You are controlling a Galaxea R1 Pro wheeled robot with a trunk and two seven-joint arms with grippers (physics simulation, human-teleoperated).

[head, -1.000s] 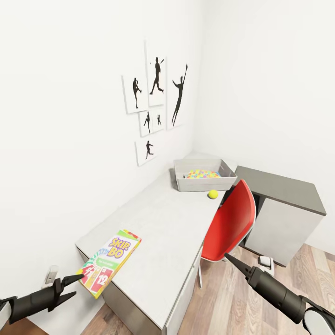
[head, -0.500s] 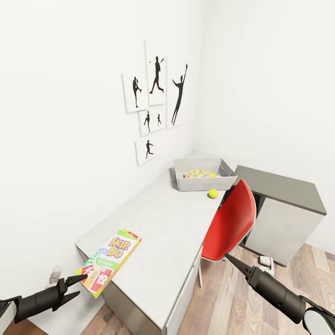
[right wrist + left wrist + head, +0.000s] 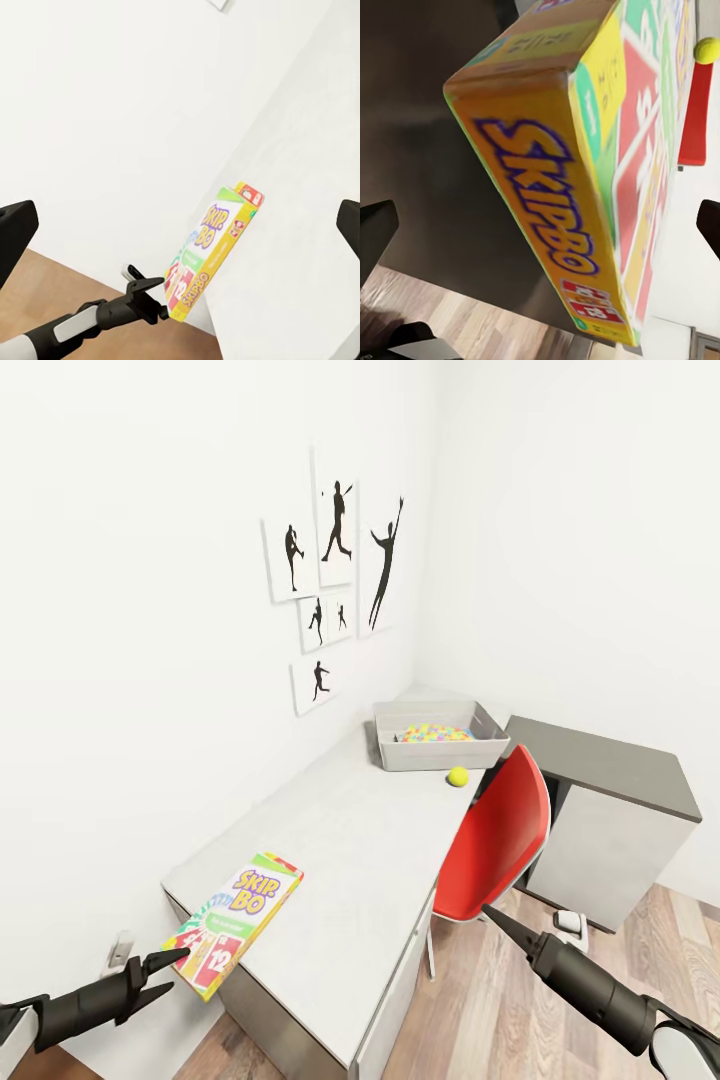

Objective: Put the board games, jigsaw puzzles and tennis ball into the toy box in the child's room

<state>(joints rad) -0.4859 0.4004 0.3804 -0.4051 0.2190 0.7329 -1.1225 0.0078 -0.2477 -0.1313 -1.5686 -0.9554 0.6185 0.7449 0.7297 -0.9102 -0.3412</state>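
Skip-Bo board game [image 3: 235, 923] overhanging table [image 3: 370, 830] corner, tennis ball [image 3: 458, 776] beside toy box [image 3: 440, 753]

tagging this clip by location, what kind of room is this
Most likely a child's bedroom or study corner: a long pale desk bearing a Skip-Bo game box and a toy bin, athlete silhouette pictures on the white wall, and a red chair.

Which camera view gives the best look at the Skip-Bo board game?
The head view: the whole Skip-Bo board game lies at the table's near corner. The left wrist view shows its side, blurred and close; the right wrist view shows it small, overhanging the edge.
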